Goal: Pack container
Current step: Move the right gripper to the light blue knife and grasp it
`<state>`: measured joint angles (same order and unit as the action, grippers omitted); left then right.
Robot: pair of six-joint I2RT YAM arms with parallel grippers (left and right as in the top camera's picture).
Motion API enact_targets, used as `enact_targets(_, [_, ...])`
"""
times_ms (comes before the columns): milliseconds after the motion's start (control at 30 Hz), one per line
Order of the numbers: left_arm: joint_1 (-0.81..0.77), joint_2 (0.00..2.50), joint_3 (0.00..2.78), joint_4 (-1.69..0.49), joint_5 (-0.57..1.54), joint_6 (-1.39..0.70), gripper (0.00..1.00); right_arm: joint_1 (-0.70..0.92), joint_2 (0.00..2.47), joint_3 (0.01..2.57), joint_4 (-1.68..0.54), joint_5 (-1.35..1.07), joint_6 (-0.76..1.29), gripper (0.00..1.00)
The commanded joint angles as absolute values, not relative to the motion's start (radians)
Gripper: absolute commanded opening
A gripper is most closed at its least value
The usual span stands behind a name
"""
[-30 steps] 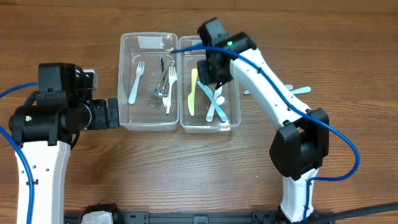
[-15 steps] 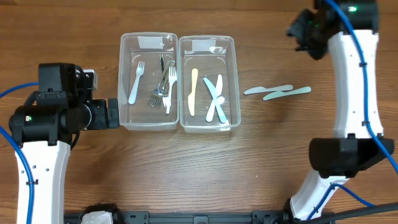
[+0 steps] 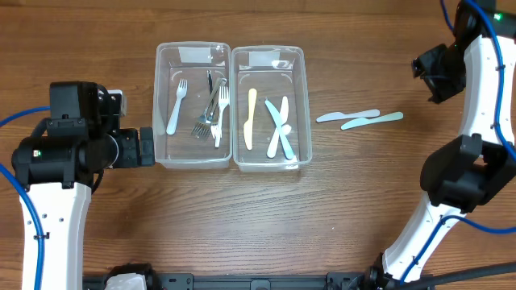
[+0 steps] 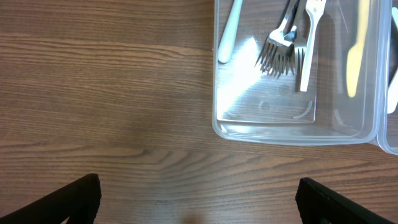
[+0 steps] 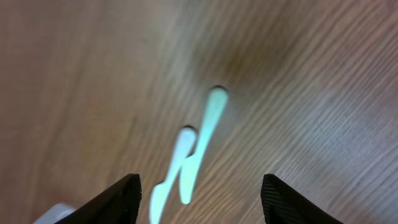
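Two clear containers stand side by side: the left container point(image 3: 192, 157) holds a white fork point(image 3: 176, 106) and metal forks point(image 3: 211, 113); the right container point(image 3: 270, 165) holds a yellow knife point(image 3: 250, 118) and pale blue pieces point(image 3: 279, 129). Two loose utensils lie on the wood to their right, one whitish point(image 3: 347, 116) and one pale teal point(image 3: 372, 121). My right gripper point(image 3: 431, 74) hangs open and empty up and to the right of them; its wrist view shows the teal one point(image 5: 205, 127) and the whitish one point(image 5: 171, 171) ahead of its gripper point(image 5: 202, 205). My left gripper point(image 3: 149, 147) is open, left of the left container point(image 4: 292, 134).
Bare wooden table lies around both containers. My left gripper point(image 4: 199, 205) sits high over wood with the container's near corner ahead and to its right. The right arm's base point(image 3: 335, 280) stands at the bottom edge, right of centre.
The right arm has left the right container and swung far right, past the two loose utensils, with its jaws wider apart. The left arm has not moved.
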<state>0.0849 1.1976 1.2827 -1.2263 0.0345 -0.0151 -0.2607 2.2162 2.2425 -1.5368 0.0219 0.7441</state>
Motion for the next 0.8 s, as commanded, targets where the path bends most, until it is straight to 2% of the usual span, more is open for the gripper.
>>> enact_targets(0, [0.086,1.196,1.28,-1.226,0.052,0.012,1.0,-0.263,2.276,2.237,-1.539,0.013,0.76,0.65])
enact_targets(333, [0.086,1.196,1.28,-1.226,0.045,0.012,1.0,-0.263,2.384,2.236,-1.551,0.013,0.786,0.66])
enact_targets(767, [0.086,1.196,1.28,-1.226,0.045,0.012,1.0,-0.263,2.391,1.997,-1.365,0.012,0.758,0.66])
